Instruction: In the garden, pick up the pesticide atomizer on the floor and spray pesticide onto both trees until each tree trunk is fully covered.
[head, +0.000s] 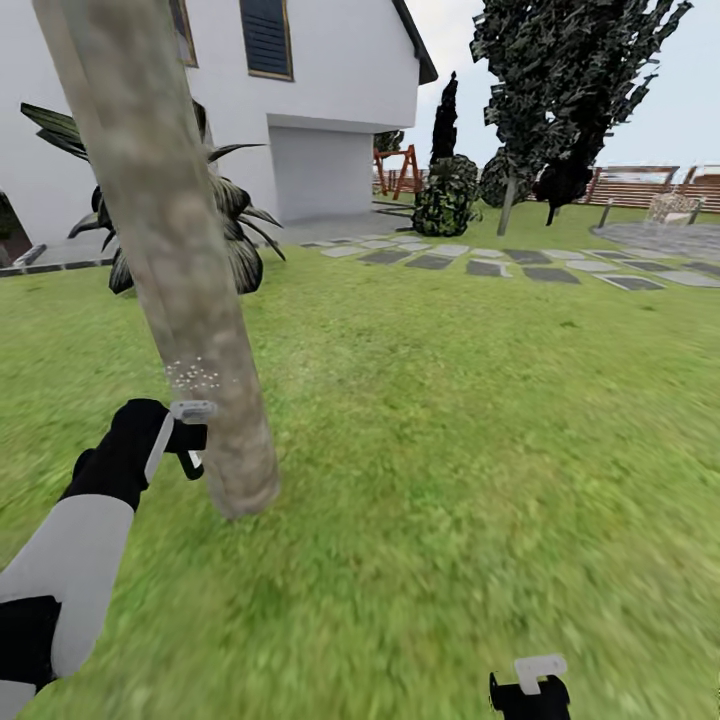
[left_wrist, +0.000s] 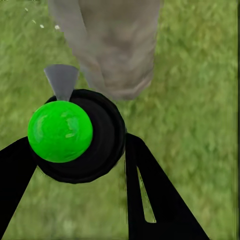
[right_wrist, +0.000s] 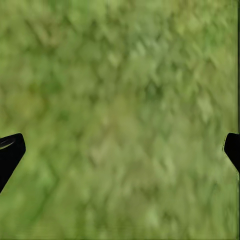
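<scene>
The left gripper (left_wrist: 75, 165) has its two black fingers (left_wrist: 145, 195) clamped on the pesticide atomizer (left_wrist: 75, 132), a black round body with a glossy green ball and a grey nozzle that sits beyond the fingertips and points at the base of the tree trunk (head: 170, 250), just ahead. Judged risk: white droplets (head: 192, 376) show at one low band only, so holding this aim would leave the mottled grey-brown trunk above uncovered. The right gripper (right_wrist: 120, 150) hangs over grass (right_wrist: 120, 75), fingers spread, holding nothing.
</scene>
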